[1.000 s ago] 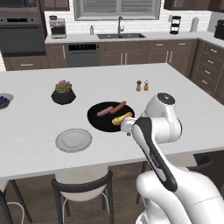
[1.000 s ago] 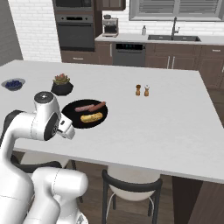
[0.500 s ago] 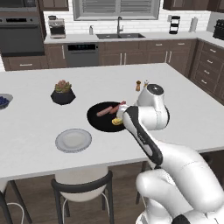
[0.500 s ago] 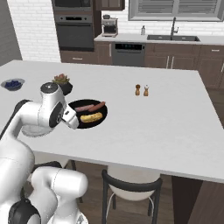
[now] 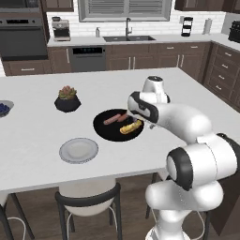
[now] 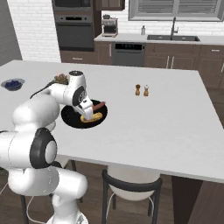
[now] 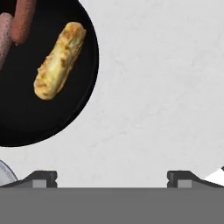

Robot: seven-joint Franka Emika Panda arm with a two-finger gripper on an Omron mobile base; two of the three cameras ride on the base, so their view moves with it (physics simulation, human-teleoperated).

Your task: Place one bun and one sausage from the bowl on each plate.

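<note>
The black bowl sits mid-counter and holds one golden bun and two reddish sausages beside it. A pale grey plate lies on the near side of the bowl, nothing on it; a sliver of the plate shows in the hand view. My gripper hangs open above the bowl's right edge, over bare counter, fingertips wide apart with nothing between them.
A black plant pot stands behind the bowl. A small bowl of blue berries is at the far left. Two shakers stand farther right. The counter edge runs close along the front.
The hand has swung from the bowl's near side up over its right edge, and the elbow has come up. The jaws stayed open; the food has not moved.
</note>
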